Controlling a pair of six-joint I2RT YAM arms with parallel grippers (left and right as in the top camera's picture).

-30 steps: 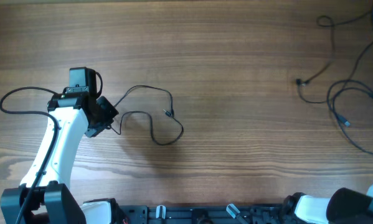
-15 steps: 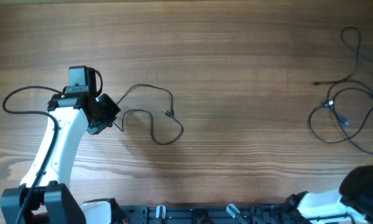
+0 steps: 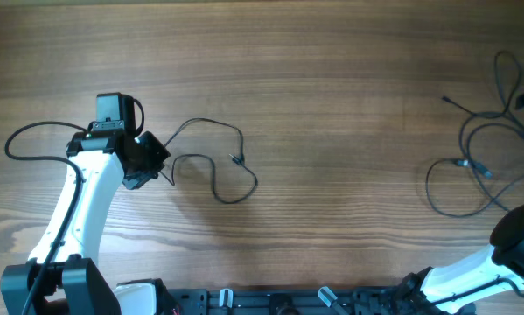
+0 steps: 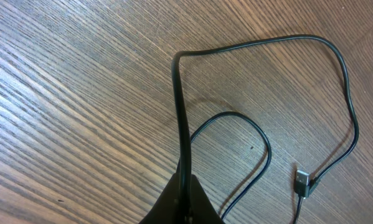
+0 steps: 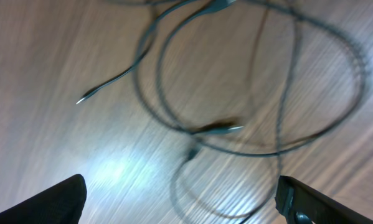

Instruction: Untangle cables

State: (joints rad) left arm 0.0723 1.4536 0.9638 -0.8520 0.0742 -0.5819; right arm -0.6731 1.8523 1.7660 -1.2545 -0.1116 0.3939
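One thin black cable (image 3: 213, 127) lies in loose loops on the wood at the left, ending in a small USB plug (image 4: 302, 184). My left gripper (image 3: 152, 162) is shut on this cable (image 4: 180, 112), which rises straight out of the closed tips (image 4: 186, 202). A second bunch of cables (image 3: 468, 164) lies tangled at the far right, blurred in the right wrist view (image 5: 223, 127). My right gripper (image 5: 180, 183) hovers above that bunch, fingers wide open with nothing between them.
The wooden table (image 3: 331, 105) fills the view. My right arm (image 3: 515, 241) comes in at the bottom right corner. The left arm's own thicker wire (image 3: 34, 140) loops out to the far left.
The right gripper has opened and let go of the right bunch, which now lies in a new shape. The left arm and its cable have not moved.
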